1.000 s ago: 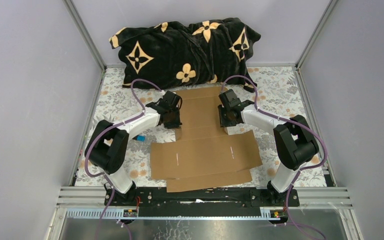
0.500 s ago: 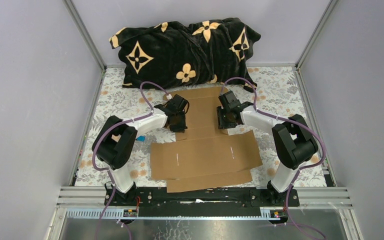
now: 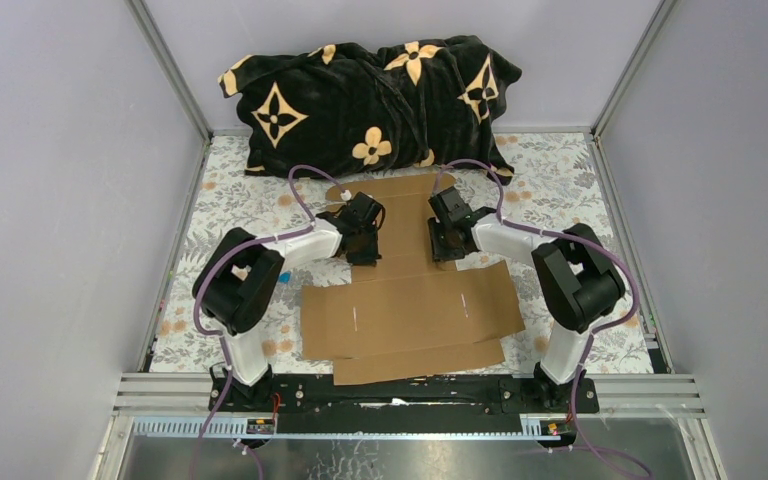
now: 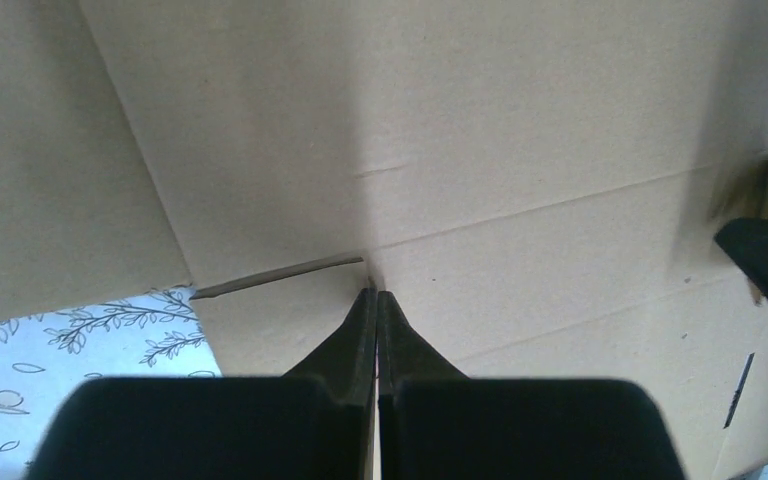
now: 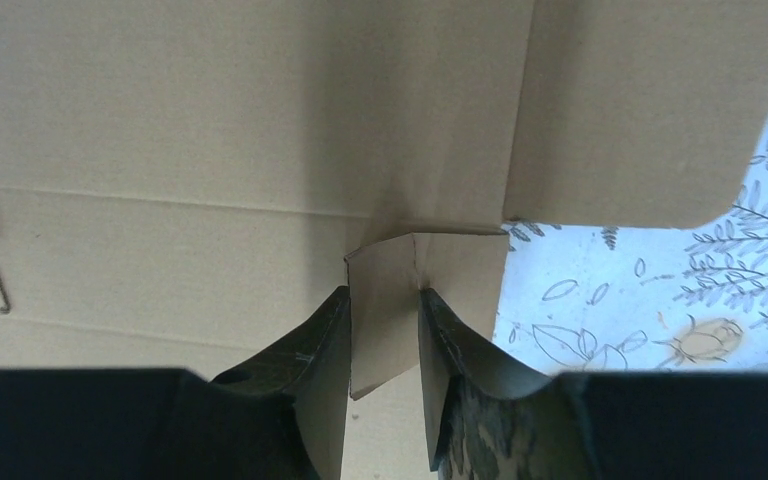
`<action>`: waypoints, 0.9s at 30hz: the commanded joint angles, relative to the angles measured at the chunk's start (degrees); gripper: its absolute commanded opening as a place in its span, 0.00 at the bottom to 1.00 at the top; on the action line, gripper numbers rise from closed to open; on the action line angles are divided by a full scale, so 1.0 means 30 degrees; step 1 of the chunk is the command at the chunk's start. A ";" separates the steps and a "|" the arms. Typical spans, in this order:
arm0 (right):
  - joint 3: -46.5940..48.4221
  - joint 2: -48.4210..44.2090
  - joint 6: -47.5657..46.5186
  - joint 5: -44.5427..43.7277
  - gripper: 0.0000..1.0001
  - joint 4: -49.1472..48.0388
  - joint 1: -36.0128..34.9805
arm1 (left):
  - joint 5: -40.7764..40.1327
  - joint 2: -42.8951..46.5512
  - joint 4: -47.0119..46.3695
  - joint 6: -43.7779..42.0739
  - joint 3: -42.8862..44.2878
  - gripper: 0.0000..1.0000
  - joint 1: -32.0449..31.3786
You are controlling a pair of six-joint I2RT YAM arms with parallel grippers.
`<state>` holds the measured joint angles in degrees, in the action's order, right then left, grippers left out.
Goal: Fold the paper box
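The paper box (image 3: 410,310) is a large brown die-cut cardboard sheet lying flat on the table, with its narrower part reaching toward the back. My left gripper (image 3: 365,243) is shut and empty on the left edge of that narrow part. Its fingertips (image 4: 375,293) press the cardboard (image 4: 520,130) at the end of a slit. On the right edge my right gripper (image 3: 444,243) stands open. A small tab (image 5: 385,300) of the sheet is bent up between its fingers (image 5: 325,340) and reaches both of them.
A black cushion with gold flower marks (image 3: 370,95) lies along the back wall. A floral cloth (image 3: 240,200) covers the table. Grey walls and metal posts (image 3: 175,75) close in the sides.
My left gripper has moved a little right, still at the sheet's left edge. My right gripper has shifted a little left along the right edge. The sheet lies as before.
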<state>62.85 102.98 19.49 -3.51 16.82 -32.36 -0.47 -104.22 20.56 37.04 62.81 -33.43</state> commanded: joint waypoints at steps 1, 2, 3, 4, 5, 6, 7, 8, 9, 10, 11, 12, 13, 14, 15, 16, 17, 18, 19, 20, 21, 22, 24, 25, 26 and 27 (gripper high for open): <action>-0.0124 0.1745 0.0759 0.0627 0.35 -0.0397 -0.0229 | -0.0248 -0.1451 -0.1027 0.0048 0.0220 0.00 -0.0224; -0.0157 0.1937 0.0883 0.0743 0.35 -0.0546 -0.0226 | -0.0253 -0.1617 -0.1059 -0.0019 0.0357 0.00 -0.0216; -0.0150 0.2100 0.0990 0.0882 0.35 -0.0693 -0.0229 | -0.0239 -0.1817 -0.1056 -0.0060 0.0513 0.00 -0.0205; -0.0189 0.2252 0.1124 0.1053 0.35 -0.0847 -0.0229 | -0.0204 -0.2037 -0.1092 -0.0109 0.0650 0.00 -0.0221; -0.0227 0.2414 0.1269 0.1104 0.35 -0.0968 -0.0222 | -0.0174 -0.2210 -0.1155 -0.0141 0.0707 0.00 -0.0223; -0.0265 0.2588 0.1356 0.1110 0.35 -0.1086 -0.0228 | -0.0167 -0.2360 -0.1225 -0.0171 0.0784 0.00 -0.0202; -0.0314 0.2723 0.1492 0.1111 0.35 -0.1203 -0.0211 | -0.0166 -0.2529 -0.1297 -0.0185 0.0808 0.00 -0.0195; -0.0364 0.2850 0.1549 0.1111 0.35 -0.1255 -0.0205 | -0.0166 -0.2638 -0.1405 -0.0209 0.0796 0.00 -0.0191; -0.0396 0.2954 0.1626 0.1111 0.35 -0.1298 -0.0208 | -0.0166 -0.2765 -0.1506 -0.0256 0.0755 0.00 -0.0172; -0.0412 0.3057 0.1709 0.1125 0.36 -0.1323 -0.0227 | -0.0166 -0.2887 -0.1566 -0.0311 0.0768 0.00 -0.0151; -0.0435 0.3104 0.1748 0.1113 0.40 -0.1292 -0.0229 | -0.0188 -0.2980 -0.1643 -0.0353 0.0758 0.00 -0.0116; -0.0470 0.3099 0.1724 0.1111 0.46 -0.1335 -0.0218 | -0.0194 -0.3006 -0.1667 -0.0384 0.0782 0.00 -0.0086; -0.0533 0.3036 0.1706 0.1514 0.54 -0.1429 -0.0213 | -0.0173 -0.3071 -0.1689 -0.0424 0.0782 0.00 -0.0027; -0.0582 0.2962 0.1693 0.1575 0.57 -0.1492 -0.0213 | -0.0119 -0.3127 -0.1695 -0.0484 0.0822 0.00 0.0006; -0.0606 0.2873 0.1633 0.1528 0.59 -0.1503 -0.0216 | -0.0083 -0.3141 -0.1725 -0.0521 0.0820 0.00 0.0036; -0.0591 0.2814 0.1559 0.1503 0.60 -0.1490 -0.0228 | -0.0078 -0.3154 -0.1751 -0.0551 0.0812 0.00 0.0039; -0.0563 0.2748 0.1546 0.1508 0.62 -0.1477 -0.0225 | -0.0038 -0.3163 -0.1820 -0.0573 0.0822 0.00 0.0040; -0.0519 0.2710 0.1489 0.1567 0.63 -0.1501 -0.0225 | -0.0007 -0.3190 -0.1858 -0.0594 0.0831 0.00 0.0062; -0.0463 0.2680 0.1479 0.1604 0.63 -0.1482 -0.0229 | 0.0030 -0.3233 -0.1910 -0.0597 0.0843 0.00 0.0068; -0.0397 0.2636 0.1467 0.1700 0.63 -0.1502 -0.0226 | 0.0064 -0.3254 -0.1986 -0.0583 0.0845 0.00 0.0076; -0.0345 0.2623 0.1421 0.1862 0.63 -0.1541 -0.0225 | 0.0068 -0.3304 -0.2036 -0.0581 0.0870 0.00 0.0088; -0.0291 0.2599 0.1390 0.1959 0.63 -0.1575 -0.0269 | 0.0069 -0.3358 -0.2083 -0.0595 0.0888 0.00 0.0072; -0.0092 0.2588 0.1323 0.1974 0.62 -0.1445 -0.0361 | 0.0442 -0.3404 -0.2185 -0.0625 0.0940 0.00 0.0085; -0.0003 0.2595 0.1294 0.1962 0.62 -0.1391 -0.0429 | 0.0577 -0.3425 -0.2197 -0.0638 0.0981 0.00 0.0086; 0.0060 0.2563 0.1272 0.1935 0.62 -0.1311 -0.0515 | 0.0616 -0.3413 -0.2227 -0.0628 0.1008 0.00 0.0090; 0.0122 0.2519 0.1203 0.1895 0.61 -0.1264 -0.0602 | 0.0632 -0.3397 -0.2253 -0.0653 0.1030 0.00 0.0061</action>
<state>64.23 105.95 22.17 -3.49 11.66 -32.25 -1.52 -109.19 16.25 35.29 67.18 -32.47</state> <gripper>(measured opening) 0.622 0.006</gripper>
